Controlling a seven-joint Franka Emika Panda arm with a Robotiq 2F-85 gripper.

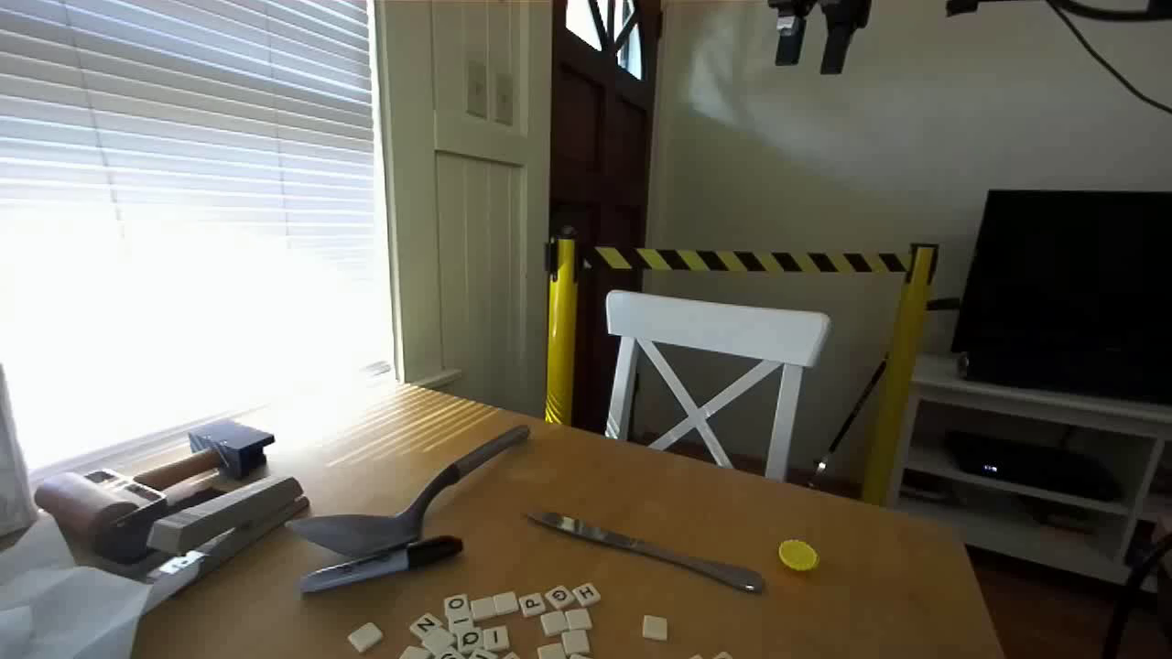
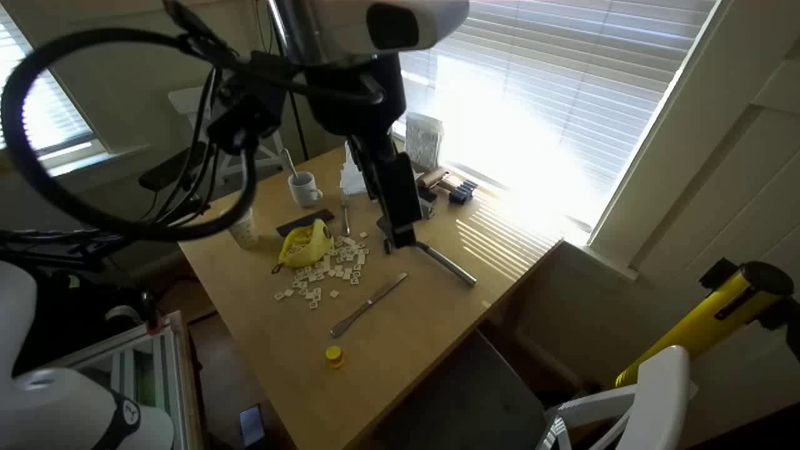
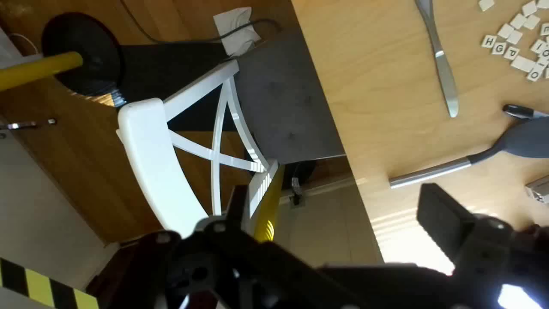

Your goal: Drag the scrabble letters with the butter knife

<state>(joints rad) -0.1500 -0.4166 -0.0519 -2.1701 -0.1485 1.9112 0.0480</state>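
The butter knife (image 1: pixel 632 545) is slim and silver. It lies flat on the wooden table in both exterior views (image 2: pixel 370 302), and its blade shows in the wrist view (image 3: pixel 444 73). The scrabble letters (image 1: pixel 494 638) are small cream tiles in a loose cluster beside the knife. They show in an exterior view (image 2: pixel 347 273) and at the top right of the wrist view (image 3: pixel 524 64). My gripper (image 3: pixel 336 204) is open and empty, its fingers wide apart. It hangs high above, apart from the knife and tiles, and also shows in both exterior views (image 1: pixel 813 57) (image 2: pixel 403 234).
A spatula (image 1: pixel 352 533) and a marker (image 1: pixel 366 571) lie near the tiles. A stapler (image 1: pixel 229 517) and a mallet (image 1: pixel 233 444) lie by the window. A yellow pouch (image 2: pixel 310 245), a mug (image 2: pixel 305 190) and a yellow disc (image 2: pixel 334 355) are on the table. A white chair (image 1: pixel 719 328) stands beyond.
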